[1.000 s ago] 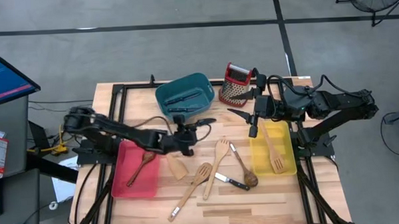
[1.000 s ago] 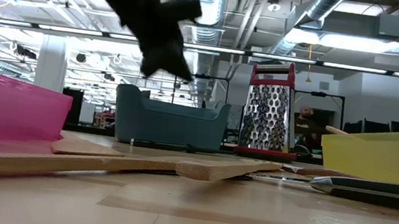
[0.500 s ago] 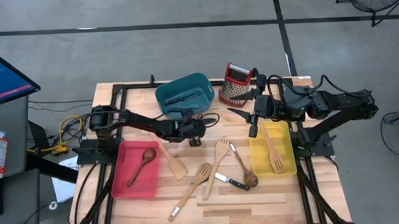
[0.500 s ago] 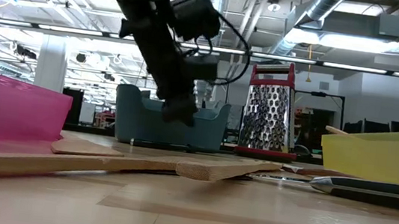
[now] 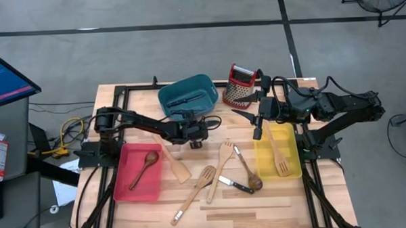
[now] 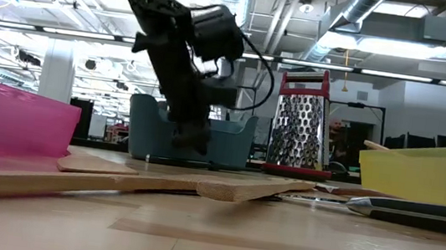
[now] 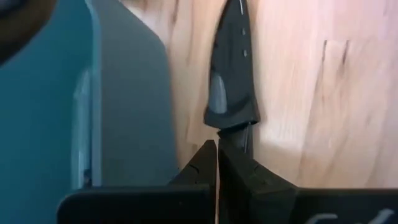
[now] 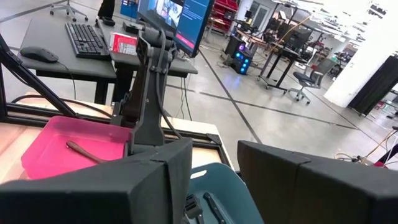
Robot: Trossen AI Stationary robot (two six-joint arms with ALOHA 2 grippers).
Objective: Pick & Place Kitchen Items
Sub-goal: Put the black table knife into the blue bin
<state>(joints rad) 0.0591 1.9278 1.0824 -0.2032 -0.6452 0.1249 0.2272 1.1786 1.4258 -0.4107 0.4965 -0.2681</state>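
My left gripper (image 5: 197,140) is shut and low over the table by the teal bin's (image 5: 187,95) near wall; it also shows in the low view (image 6: 191,142). A black-handled knife (image 7: 231,74) lies flat on the wood just ahead of its fingertips (image 7: 217,152) and also shows in the high view (image 5: 212,123). My right gripper (image 5: 258,130) hangs open and empty over the yellow bin's (image 5: 291,166) far left corner. Pale wooden utensils (image 5: 215,171), a dark spoon (image 5: 250,175) and a small knife (image 5: 235,186) lie on the table's middle. My left gripper's shut fingertips (image 7: 208,155) stand right at the knife's blade end (image 7: 244,132), coming along the knife. The fingers hide that end, and I cannot tell whether they touch it. The knife lies flat on the table.
The red-topped grater (image 5: 240,85) stands at the back, right of the teal bin, which holds black knives. The pink bin (image 5: 124,188) holds a dark wooden spoon (image 5: 144,167); a wooden spatula (image 5: 178,170) lies beside it. The yellow bin holds a wooden spatula (image 5: 279,155).
My left gripper has swung from beside the pink bin toward the table's far edge and the teal bin, and has come down close to the table by the black-handled knife. The utensils lie as before.
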